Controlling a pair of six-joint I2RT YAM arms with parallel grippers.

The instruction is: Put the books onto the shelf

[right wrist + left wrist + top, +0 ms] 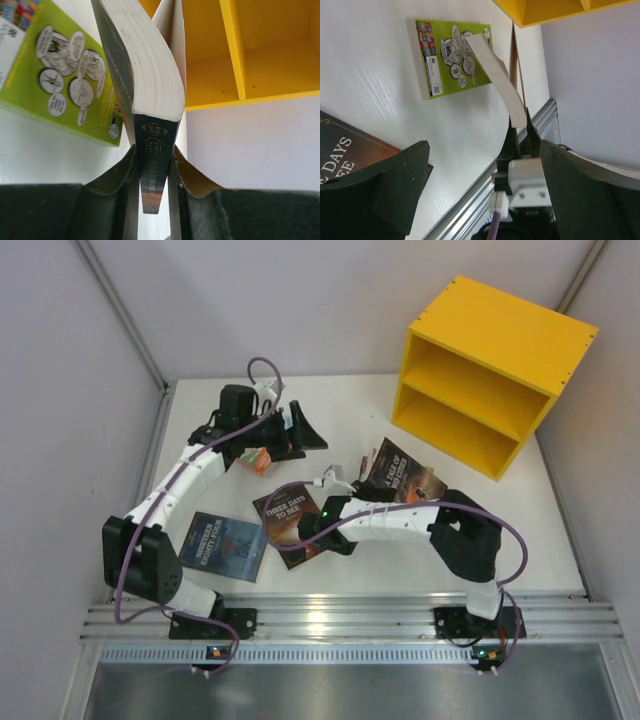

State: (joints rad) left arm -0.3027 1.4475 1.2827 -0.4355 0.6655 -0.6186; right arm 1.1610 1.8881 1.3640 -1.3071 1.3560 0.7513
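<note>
Lying flat well to the left of the bright yellow two-compartment wooden shelf (490, 370), near the front edge of the white table (385, 90), is a blue-grey paperback (222, 545) titled Nineteen Eighty-Four. Also left of the shelf, but farther back, the left gripper (292, 433) hangs with its black fingers spread wide and nothing between them. Its wrist camera looks across the table toward the shelf's lower corner.

Closer to the shelf, a dark paperback with a reddish glow (288, 515), Three Days to See, lies face up on the table, partly under the right forearm.

Just left of the shelf's open front, the right gripper (152, 160) stands narrow, clamped on the covers of a second dark paperback (405, 478), A Tale of Two Cities. It grips close to the spine and holds the book on edge above the table, one cover curling away from the page block.

Beside that held book, a lime-green paperback with cartoon speech bubbles (455, 57) lies flat on the table, near the shelf's front.
</note>
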